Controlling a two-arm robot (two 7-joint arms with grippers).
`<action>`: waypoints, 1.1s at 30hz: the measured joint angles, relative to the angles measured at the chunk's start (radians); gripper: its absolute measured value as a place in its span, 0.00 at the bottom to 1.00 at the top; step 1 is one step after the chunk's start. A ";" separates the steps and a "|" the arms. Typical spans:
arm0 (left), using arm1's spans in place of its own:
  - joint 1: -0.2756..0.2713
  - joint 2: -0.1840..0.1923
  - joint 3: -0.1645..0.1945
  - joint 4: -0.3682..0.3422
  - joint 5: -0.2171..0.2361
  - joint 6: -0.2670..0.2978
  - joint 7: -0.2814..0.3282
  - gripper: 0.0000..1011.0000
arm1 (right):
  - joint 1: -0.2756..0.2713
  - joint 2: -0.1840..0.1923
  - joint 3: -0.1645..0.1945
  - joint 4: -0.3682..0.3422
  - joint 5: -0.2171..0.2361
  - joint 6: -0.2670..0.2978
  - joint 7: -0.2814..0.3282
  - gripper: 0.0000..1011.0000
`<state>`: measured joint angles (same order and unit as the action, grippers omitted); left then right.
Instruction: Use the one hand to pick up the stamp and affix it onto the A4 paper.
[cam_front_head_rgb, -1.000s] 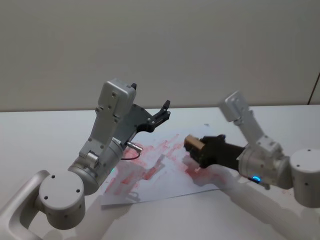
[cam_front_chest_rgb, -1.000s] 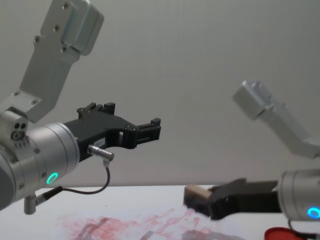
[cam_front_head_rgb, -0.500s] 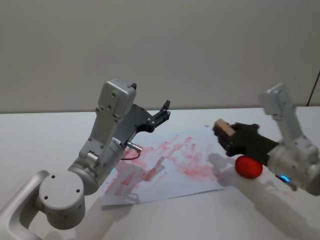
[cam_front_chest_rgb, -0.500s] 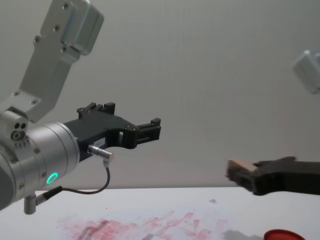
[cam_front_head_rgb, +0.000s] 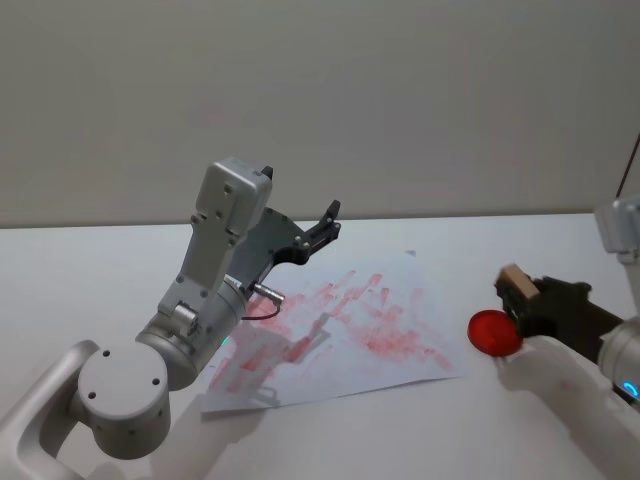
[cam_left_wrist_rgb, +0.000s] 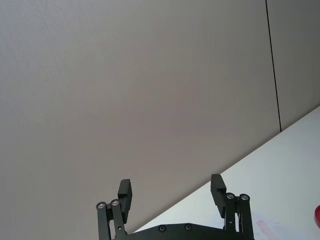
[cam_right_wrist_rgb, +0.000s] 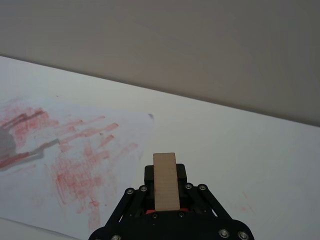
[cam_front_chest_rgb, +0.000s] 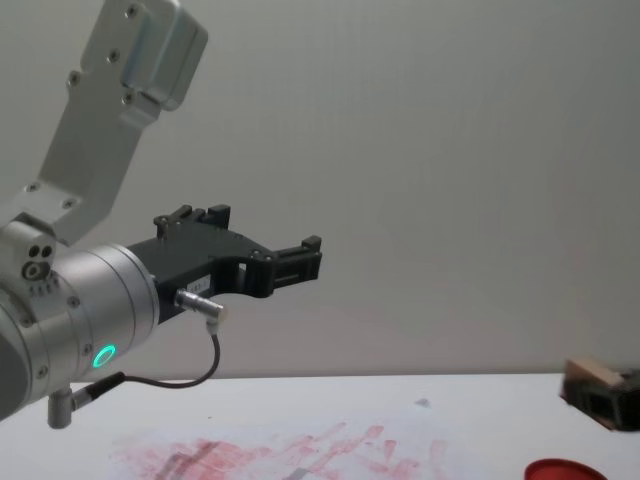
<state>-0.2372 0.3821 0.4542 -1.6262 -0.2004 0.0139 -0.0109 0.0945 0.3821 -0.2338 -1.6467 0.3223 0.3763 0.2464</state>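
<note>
Right gripper (cam_front_head_rgb: 522, 297) now off the A4 paper (cam_front_head_rgb: 400, 345), stamp (cam_front_head_rgb: 513, 279) carried right, above the red ink pad (cam_front_head_rgb: 494, 331).
I read this as re-inking; jaws clamp the pale tan wooden block, clear of the table. Left gripper (cam_front_head_rgb: 322, 226) idles raised, jaws apart.

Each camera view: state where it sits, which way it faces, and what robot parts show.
Head: high, looking down at the A4 paper; both arms show.
Chest: low, facing across the table; left gripper raised.
Left wrist: behind its open fingers, facing the wall.
Right wrist: behind the right gripper clamping the stamp.
Head and chest share the ink pad.
</note>
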 joint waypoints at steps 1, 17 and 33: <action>0.000 0.000 0.000 0.000 0.000 0.000 0.000 0.99 | -0.005 0.005 0.004 -0.001 0.008 0.012 -0.007 0.22; 0.000 0.000 0.000 0.000 0.000 0.000 0.000 0.99 | 0.045 0.005 0.003 0.071 -0.008 0.086 0.042 0.22; 0.000 0.000 0.000 0.000 0.000 0.000 0.000 0.99 | 0.117 -0.026 -0.026 0.155 -0.067 0.122 0.130 0.22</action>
<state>-0.2372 0.3821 0.4542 -1.6262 -0.2004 0.0138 -0.0109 0.2115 0.3561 -0.2602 -1.4915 0.2552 0.4984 0.3760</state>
